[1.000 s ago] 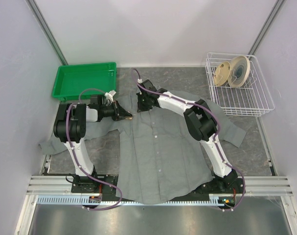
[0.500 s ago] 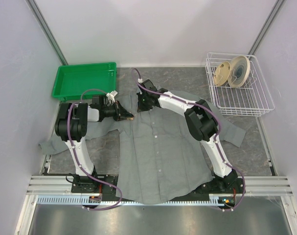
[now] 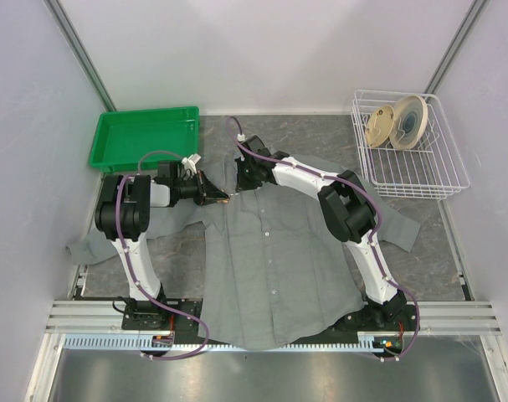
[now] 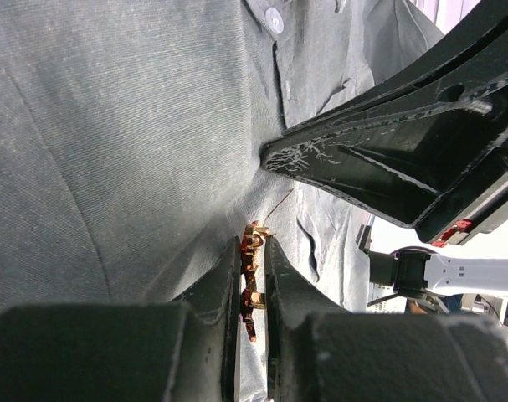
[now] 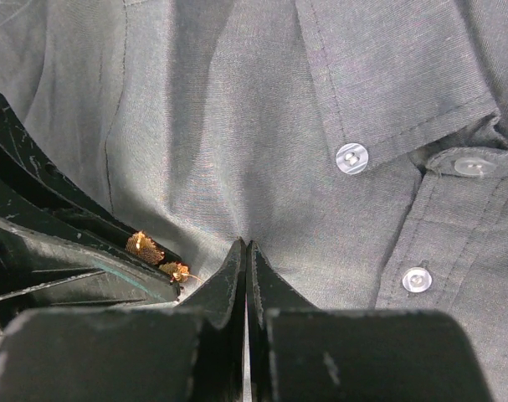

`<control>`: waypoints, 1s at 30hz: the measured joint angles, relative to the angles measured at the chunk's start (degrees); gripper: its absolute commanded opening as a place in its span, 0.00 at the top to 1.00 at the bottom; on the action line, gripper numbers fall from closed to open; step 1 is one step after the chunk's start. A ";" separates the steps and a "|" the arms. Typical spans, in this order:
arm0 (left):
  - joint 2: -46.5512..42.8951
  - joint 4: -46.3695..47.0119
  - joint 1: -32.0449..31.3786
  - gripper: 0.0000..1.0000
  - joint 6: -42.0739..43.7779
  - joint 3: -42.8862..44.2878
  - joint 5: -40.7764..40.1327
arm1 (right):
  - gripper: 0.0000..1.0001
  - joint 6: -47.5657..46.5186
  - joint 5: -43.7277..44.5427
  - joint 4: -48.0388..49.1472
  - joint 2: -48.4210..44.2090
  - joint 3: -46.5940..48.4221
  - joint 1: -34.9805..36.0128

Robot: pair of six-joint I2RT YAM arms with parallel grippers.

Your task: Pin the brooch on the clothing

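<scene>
Green tray (image 3: 141, 139): far left corner of the table, close by the left arm.
Left gripper (image 3: 223, 198): grasping the brooch (image 4: 251, 289) edgewise between its fingers, tips low over the shirt's chest.
Brooch: orange-gold, thin pin wire poking out toward the cloth, just beside the right gripper.
Right gripper (image 5: 246, 248): clenched tight, tips on the shirt below the collar, where the cloth puckers.
Shirt (image 3: 270, 260): grey, spread flat, buttoned.
Wire basket (image 3: 417, 176): far right, holding round discs.

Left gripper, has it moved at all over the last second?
Yes. In the top view the left gripper, holding the brooch, has edged right, away from the tray.
</scene>
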 measured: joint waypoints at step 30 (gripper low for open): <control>0.59 -0.11 1.14 0.98 0.00 0.15 -1.33 | 1.00 0.57 0.00 0.37 -0.11 -0.46 -0.15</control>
